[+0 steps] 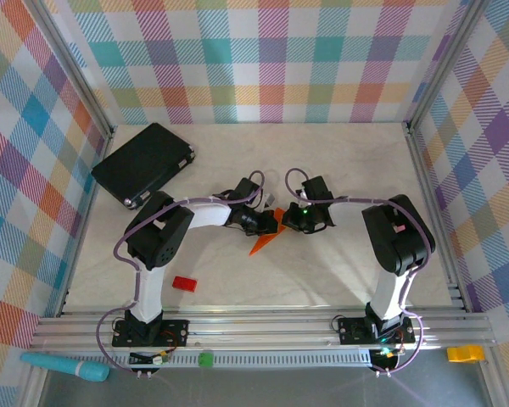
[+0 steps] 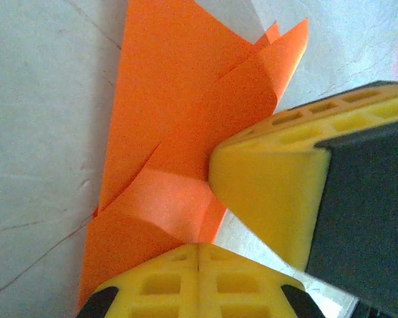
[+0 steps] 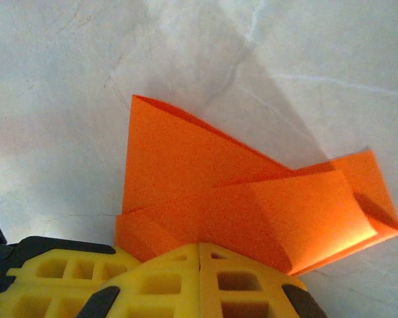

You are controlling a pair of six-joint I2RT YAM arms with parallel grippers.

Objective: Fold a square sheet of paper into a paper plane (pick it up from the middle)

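The orange paper (image 1: 265,243) lay part-folded on the pale counter (image 1: 322,170) near the middle of the top view, its point aimed toward the lower left, between the two arms' ends. The left gripper (image 2: 199,255) was clenched, its yellow fingers pressed together with no gap, the tips at the paper's lower edge. The right gripper (image 3: 199,255) was clenched likewise against the paper's bottom edge. Whether either pinched a layer or merely pressed on it, I could not quite tell. A black flat case (image 1: 144,163) sat at upper left and a small red block (image 1: 184,283) at lower left, both well apart from the paper.
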